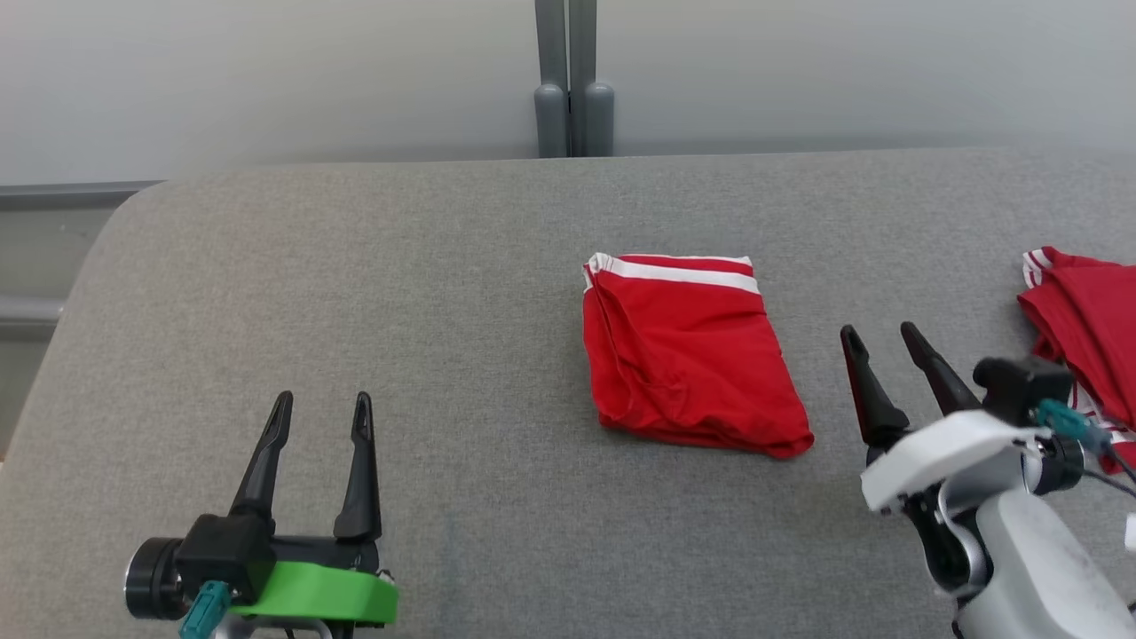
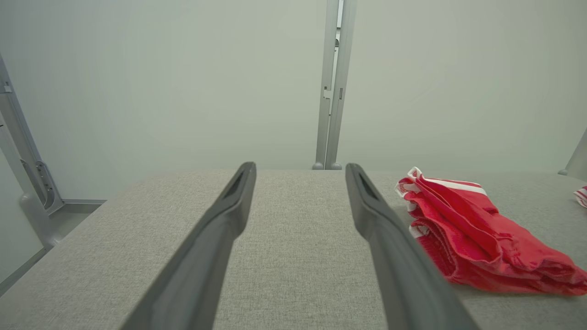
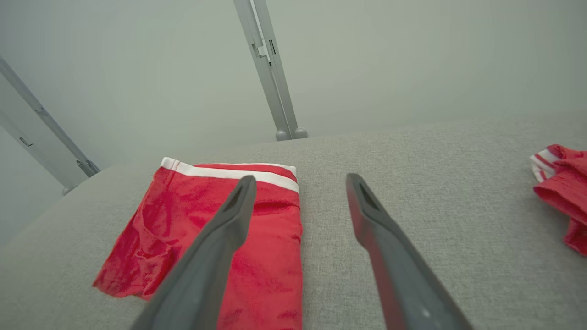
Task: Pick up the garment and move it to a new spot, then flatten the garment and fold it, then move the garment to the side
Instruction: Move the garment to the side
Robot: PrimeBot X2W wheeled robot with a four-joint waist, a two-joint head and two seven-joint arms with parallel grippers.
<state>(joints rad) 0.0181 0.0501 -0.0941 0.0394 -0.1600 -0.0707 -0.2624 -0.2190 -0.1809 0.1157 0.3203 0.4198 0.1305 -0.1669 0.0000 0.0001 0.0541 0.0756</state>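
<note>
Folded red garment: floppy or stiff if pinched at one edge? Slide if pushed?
Likely floppy: the folded red garment shows soft creases and loose layers, so an edge pinch would probably unfold it. Pushed across the textured grey table, it may bunch rather than slide.

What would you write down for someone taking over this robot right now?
Left gripper: jaws open, empty, over the grey table, well left of the folded garment.
Right gripper: jaws open, empty, just right of the folded garment.
Folded garment: red, lying mid-table, with its white stripe toward the far edge.
Second red garment: bunched at the table's right edge.
Done: the folding looks finished.
Left: probably moving the folded garment to the side.
</note>
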